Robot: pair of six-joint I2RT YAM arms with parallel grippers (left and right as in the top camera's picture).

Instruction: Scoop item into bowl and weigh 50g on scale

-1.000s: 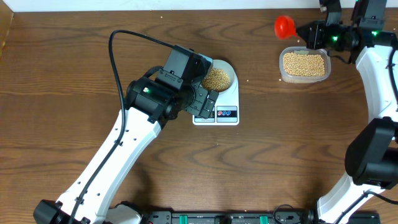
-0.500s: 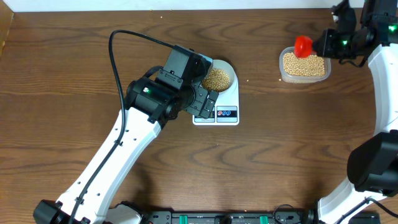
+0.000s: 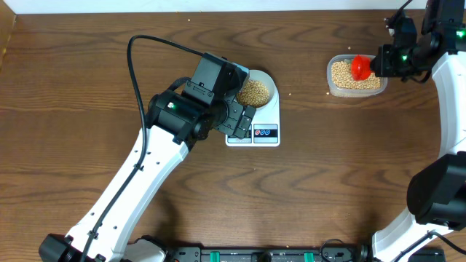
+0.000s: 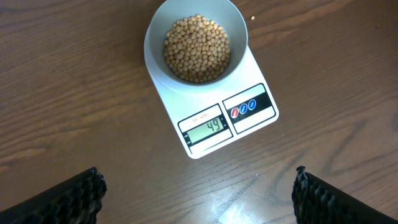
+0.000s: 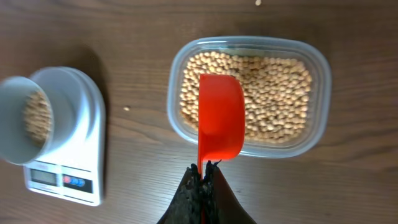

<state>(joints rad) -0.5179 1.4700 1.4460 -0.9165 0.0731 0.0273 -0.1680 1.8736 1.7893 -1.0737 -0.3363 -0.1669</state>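
Observation:
The pale bowl (image 3: 255,90) sits on the white scale (image 3: 262,133), filled with tan beans (image 4: 196,49); the scale (image 4: 249,121) display reads 49. My left gripper (image 4: 198,198) is open and empty, hovering just in front of the scale. My right gripper (image 3: 380,60) is shut on the handle of a red scoop (image 3: 360,66), held over the clear tub (image 3: 356,76) of beans at the far right. In the right wrist view the scoop (image 5: 220,117) hangs above the tub (image 5: 314,134), bowl side turned away, with the gripper (image 5: 203,175) pinching its handle.
A few stray beans lie on the wood, one near the scale (image 5: 126,109) and one beyond the tub (image 5: 258,2). The left arm's black cable (image 3: 145,42) loops over the table's left part. The table's back edge is close behind the tub.
My right gripper has carried the red scoop rightward from beyond the tub's left corner to above the beans in the tub. The left arm has not moved.

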